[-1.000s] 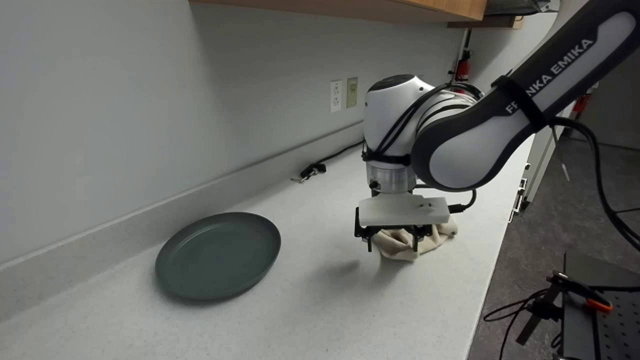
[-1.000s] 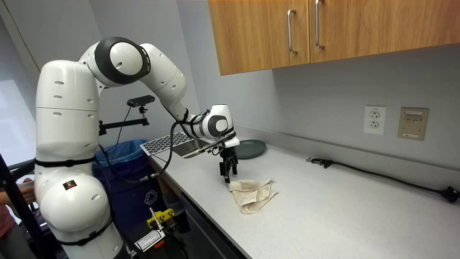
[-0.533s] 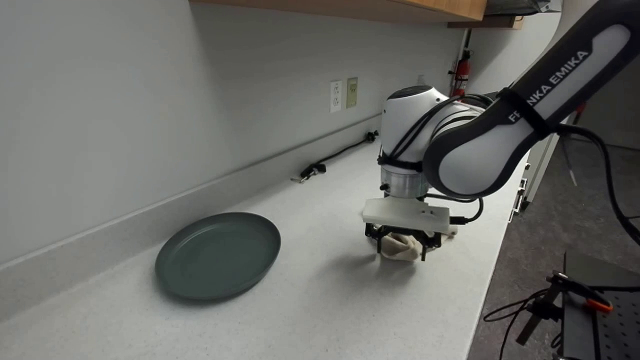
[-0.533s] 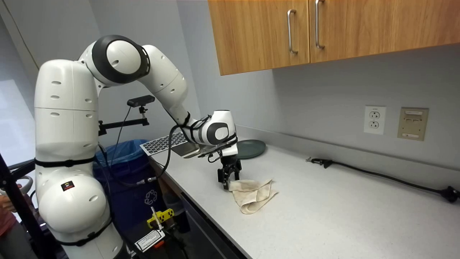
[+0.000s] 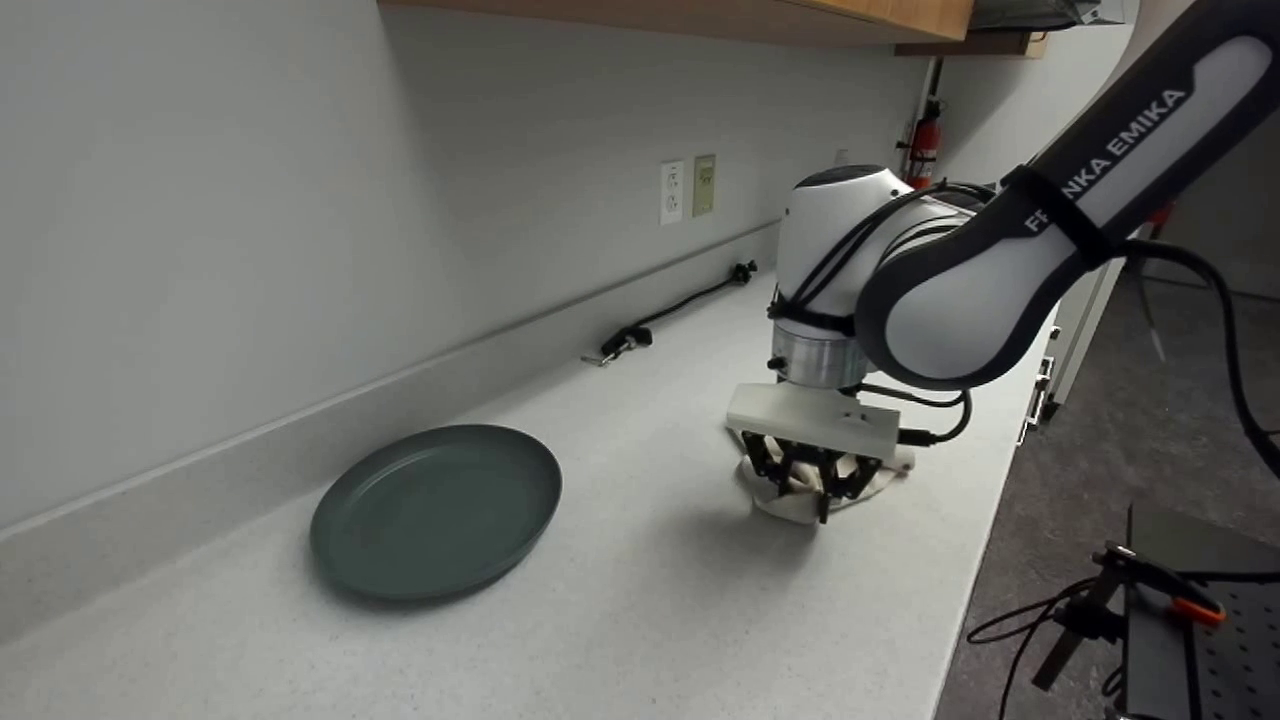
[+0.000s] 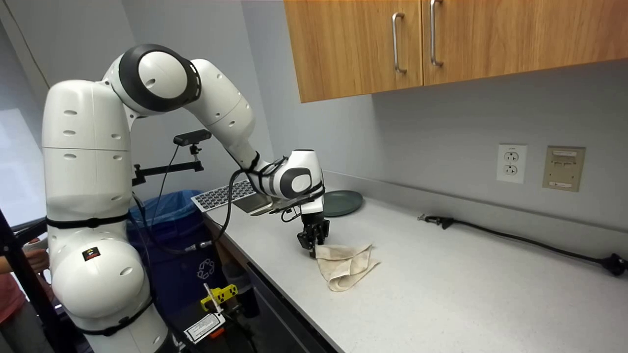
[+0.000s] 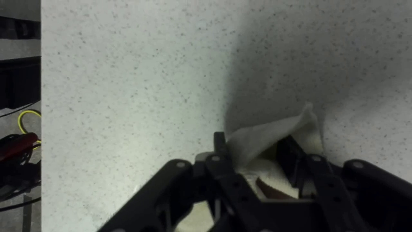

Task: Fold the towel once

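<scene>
Drawn closer together than half a second earlier, the two fingers [image 7: 220, 143] of the Robotiq gripper [image 7: 253, 138] are spread only part-way, a raised flap of the cream-beige towel [image 6: 344, 268] standing in the gap between them; the white wrist [image 5: 815, 225] has shifted slightly to the right in an exterior view. Lying on the speckled white countertop [image 5: 620, 610], the towel meets the gripper at one end and spreads away from it in creased, overlapping layers. Seen from the wrist, the flap runs from beside one finger to a small peak just past the tip of the other; whether the fingers touch the countertop cannot be told. Well apart from the towel, a round dark grey-green plate [image 5: 435, 512] lies near the backsplash [image 5: 250, 480], visible in both exterior views. Along the same backsplash runs a black cord [image 6: 525, 240], below a white power outlet [image 6: 511, 163] and a tan wall jack [image 6: 563, 168], with wood-grain cabinets [image 6: 358, 49] mounted overhead.
</scene>
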Motion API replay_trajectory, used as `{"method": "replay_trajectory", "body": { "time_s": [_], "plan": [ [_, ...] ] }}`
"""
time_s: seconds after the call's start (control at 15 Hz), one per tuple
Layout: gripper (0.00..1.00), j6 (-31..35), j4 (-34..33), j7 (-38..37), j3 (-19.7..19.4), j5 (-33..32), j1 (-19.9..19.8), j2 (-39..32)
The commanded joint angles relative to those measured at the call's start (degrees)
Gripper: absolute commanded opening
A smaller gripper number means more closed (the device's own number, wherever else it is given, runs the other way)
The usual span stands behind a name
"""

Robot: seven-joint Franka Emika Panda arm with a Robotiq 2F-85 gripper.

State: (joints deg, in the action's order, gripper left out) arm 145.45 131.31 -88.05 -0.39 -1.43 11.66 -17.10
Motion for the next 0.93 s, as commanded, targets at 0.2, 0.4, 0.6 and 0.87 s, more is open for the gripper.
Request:
{"method": "replay_trajectory", "body": {
  "time_s": [0.2, 0.4, 0.6, 0.87],
  "plan": [
    [0.00, -1.0, 0.2, -3.9, 0.5, -2.0, 1.9, 3.1],
    [0.01, -2.6, -1.4, -5.1, 0.8, -6.0, 3.7, 2.3],
    [0.01, -6.2, -3.7, -2.6, 1.8, -11.0, 5.1, -0.1],
    [0.01, -11.3, -6.2, 3.3, 3.0, -16.0, 5.8, -2.8]
  ]
}}
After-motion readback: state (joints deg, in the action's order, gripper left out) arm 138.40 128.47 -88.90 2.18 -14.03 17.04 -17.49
